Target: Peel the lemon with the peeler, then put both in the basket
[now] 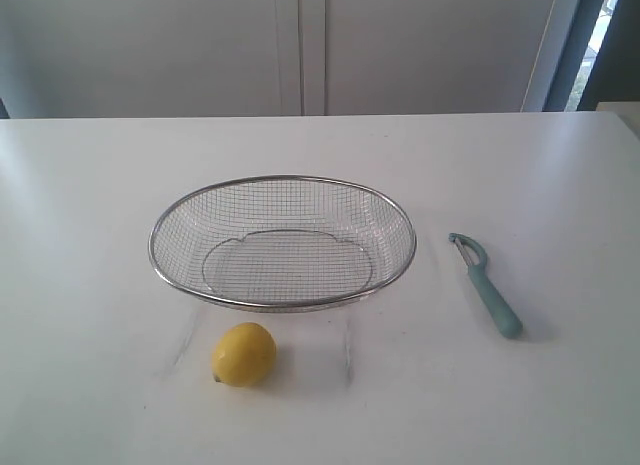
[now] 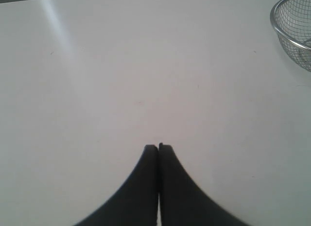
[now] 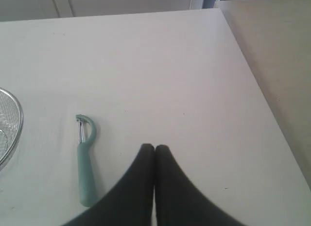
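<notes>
1. Layout: a small, bright yellow, oval lemon [image 1: 244, 354] rests on the white table [image 1: 90, 185], just in front of the near rim of a wide, shallow, oval silver wire-mesh basket [image 1: 285, 178], towards its left end. It does not touch the basket. The basket holds nothing.
2. A slim peeler [image 1: 489, 293] with a pale teal-blue plastic handle and a curved metal-bladed head lies flat on the table to the right of the basket, clear of its rim.
3. Left gripper [image 2: 158, 147]: the black fingers are pressed together with nothing between them, above bare table. Only a corner of the basket rim shows in its wrist view; the lemon does not appear there.
4. Right gripper [image 3: 154, 147]: the fingers are likewise closed on nothing. The peeler lies near it, between the fingertips and the basket rim.
5. Deciding relation: the peeler sits on the right arm's side and is the nearer thing for that arm. The lemon sits on the left arm's side.
6. Long axis: in the exterior view the peeler lies slantwise, its head toward the far edge and the basket, its handle end toward the near edge and away from the basket. In the right wrist view the handle runs roughly along the direction in which the gripper points.
7. Judgement: no step has begun. The right gripper would have to part its fingers and shift sideways toward the basket to take the handle across its width.
</notes>
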`<action>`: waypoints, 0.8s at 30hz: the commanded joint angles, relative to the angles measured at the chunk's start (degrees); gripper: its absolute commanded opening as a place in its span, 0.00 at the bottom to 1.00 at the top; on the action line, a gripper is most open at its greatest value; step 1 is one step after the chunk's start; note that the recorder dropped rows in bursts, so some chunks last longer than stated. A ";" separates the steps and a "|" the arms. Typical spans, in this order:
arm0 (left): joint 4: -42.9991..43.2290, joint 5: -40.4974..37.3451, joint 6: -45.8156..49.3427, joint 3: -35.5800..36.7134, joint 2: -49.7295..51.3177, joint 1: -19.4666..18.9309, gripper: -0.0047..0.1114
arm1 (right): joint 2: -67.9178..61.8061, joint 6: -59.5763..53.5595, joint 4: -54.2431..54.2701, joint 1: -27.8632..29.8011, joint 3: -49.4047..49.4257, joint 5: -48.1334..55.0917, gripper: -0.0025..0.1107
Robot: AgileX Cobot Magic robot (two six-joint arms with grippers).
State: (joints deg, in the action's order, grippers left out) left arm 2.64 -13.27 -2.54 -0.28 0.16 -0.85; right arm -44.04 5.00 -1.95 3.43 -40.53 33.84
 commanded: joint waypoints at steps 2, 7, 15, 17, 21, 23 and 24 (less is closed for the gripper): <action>-0.42 -0.05 -0.07 0.28 -0.16 -0.09 0.05 | -8.47 -0.05 -0.13 -0.08 -4.38 -1.43 0.02; -0.42 -0.05 -0.07 0.28 -0.16 -0.09 0.05 | -15.28 -1.65 -0.13 -0.08 -7.00 -6.20 0.02; -0.42 -0.05 -0.07 0.28 -0.16 -0.09 0.05 | -27.98 -1.82 -0.13 -0.08 -11.92 -8.03 0.02; -0.42 -0.05 -0.07 0.28 -0.16 -0.09 0.05 | -30.79 -1.82 -0.13 -0.08 -13.25 -6.27 0.02; -0.42 -0.05 -0.07 0.28 -0.16 -0.09 0.05 | -38.09 -2.43 1.50 -0.08 -18.01 -0.85 0.02; -0.42 -0.05 -0.07 0.28 -0.16 -0.09 0.05 | -41.47 -6.34 5.10 -0.08 -20.25 1.84 0.02; -0.42 -0.05 -0.07 0.28 -0.16 -0.09 0.05 | -42.16 -7.72 7.19 -0.08 -20.41 2.20 0.02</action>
State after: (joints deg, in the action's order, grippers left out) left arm 2.64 -13.27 -2.54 -0.28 0.16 -0.85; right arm -84.71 0.68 2.02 3.43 -59.91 34.81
